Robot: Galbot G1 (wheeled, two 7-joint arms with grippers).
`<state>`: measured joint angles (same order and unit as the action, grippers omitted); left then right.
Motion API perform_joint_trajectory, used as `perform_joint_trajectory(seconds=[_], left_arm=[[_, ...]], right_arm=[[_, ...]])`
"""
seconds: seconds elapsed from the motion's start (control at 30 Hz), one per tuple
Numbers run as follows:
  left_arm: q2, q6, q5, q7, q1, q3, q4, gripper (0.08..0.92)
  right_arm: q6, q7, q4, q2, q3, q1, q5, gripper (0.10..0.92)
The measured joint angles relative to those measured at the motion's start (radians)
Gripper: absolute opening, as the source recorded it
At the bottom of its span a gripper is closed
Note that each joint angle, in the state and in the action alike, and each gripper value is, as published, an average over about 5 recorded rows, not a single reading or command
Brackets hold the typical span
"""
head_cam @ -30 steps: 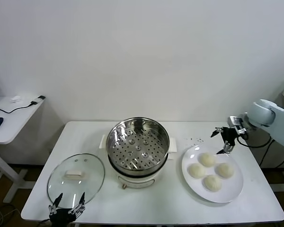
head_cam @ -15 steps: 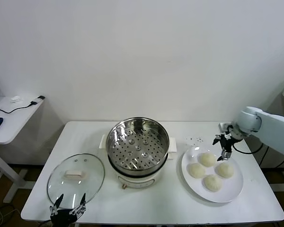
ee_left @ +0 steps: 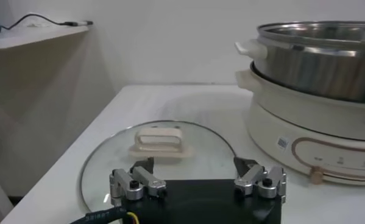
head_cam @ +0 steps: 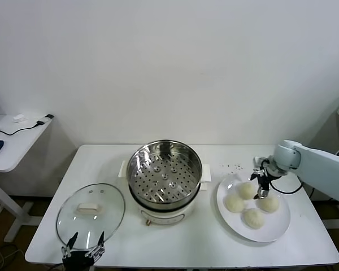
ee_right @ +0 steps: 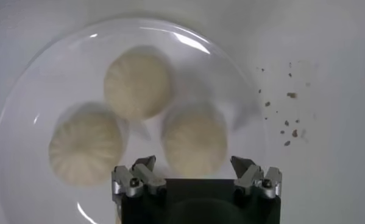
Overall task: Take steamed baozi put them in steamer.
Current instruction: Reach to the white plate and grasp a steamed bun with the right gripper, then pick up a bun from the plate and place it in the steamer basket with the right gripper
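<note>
Four steamed baozi (head_cam: pixel 248 204) clustered on white plate (head_cam: pixel 274 228) at right of frame, well apart from empty steamer (head_cam: pixel 164 171) at centre of bench (head_cam: pixel 203 240). Nearest bun (ee_right: pixel 194 139) directly below right gripper (head_cam: pixel 260 184), centred between spread fingers (ee_right: pixel 135 179), not yet touched; round, so no long axis to match. Straight descent judged enough for a grasp. Left gripper (head_cam: pixel 82 249) parked at lower left by glass lid (head_cam: pixel 90 213), fingers likewise released, much farther off.
</note>
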<state>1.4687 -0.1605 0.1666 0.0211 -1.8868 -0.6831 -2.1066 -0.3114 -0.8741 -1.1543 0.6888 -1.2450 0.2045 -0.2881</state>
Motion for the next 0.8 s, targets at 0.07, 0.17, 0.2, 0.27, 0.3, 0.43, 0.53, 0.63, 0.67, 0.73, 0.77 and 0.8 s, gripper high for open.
perform_joint_trajectory(seconds=[0.07,0.17,0.2,0.27,0.3,0.43,0.53,0.63,0.67,0.73,0.77,0.8], left_arm=[[0.002,0.0,-0.003,0.0,0.0,0.003,0.0,0.823],[0.006,0.0,-0.008,0.0,-0.001,0.007,-0.002,0.823],[0.007,0.0,-0.01,0.0,-0.001,0.008,-0.002,0.823],[0.008,0.001,-0.012,0.0,-0.002,0.01,-0.003,0.823],[0.008,0.002,-0.013,0.0,-0.003,0.011,-0.004,0.823],[0.008,0.006,-0.018,0.0,-0.003,0.012,-0.003,0.823],[0.009,0.008,-0.022,0.0,-0.003,0.016,-0.002,0.823],[0.01,0.009,-0.027,0.0,-0.003,0.021,-0.002,0.823],[0.011,0.01,-0.028,0.0,-0.003,0.023,-0.002,0.823],[0.011,0.01,-0.031,0.0,-0.003,0.027,-0.002,0.823],[0.011,0.01,-0.033,0.0,-0.003,0.029,-0.003,0.823],[0.011,0.01,-0.034,0.0,-0.003,0.03,-0.003,0.823]], right_arm=[[-0.004,0.004,0.005,0.008,0.008,-0.008,0.0,0.823],[-0.007,0.007,0.01,0.018,0.016,-0.014,0.001,0.807],[-0.008,0.007,0.011,0.019,0.017,-0.015,0.002,0.791],[-0.01,0.008,0.013,0.022,0.02,-0.018,0.004,0.741],[-0.011,0.008,0.014,0.023,0.021,-0.018,0.004,0.717],[-0.013,0.004,0.012,0.023,0.022,-0.018,0.006,0.628],[-0.012,-0.005,0.005,0.017,0.021,-0.012,0.006,0.606],[-0.006,-0.017,-0.005,0.01,0.019,0.002,0.002,0.603],[-0.003,-0.023,-0.01,0.008,0.017,0.01,0.0,0.603],[0.007,-0.038,-0.018,0.007,0.01,0.033,-0.004,0.602],[0.014,-0.048,-0.022,0.008,0.004,0.05,-0.007,0.602],[0.024,-0.06,-0.025,0.01,-0.004,0.07,-0.011,0.602]])
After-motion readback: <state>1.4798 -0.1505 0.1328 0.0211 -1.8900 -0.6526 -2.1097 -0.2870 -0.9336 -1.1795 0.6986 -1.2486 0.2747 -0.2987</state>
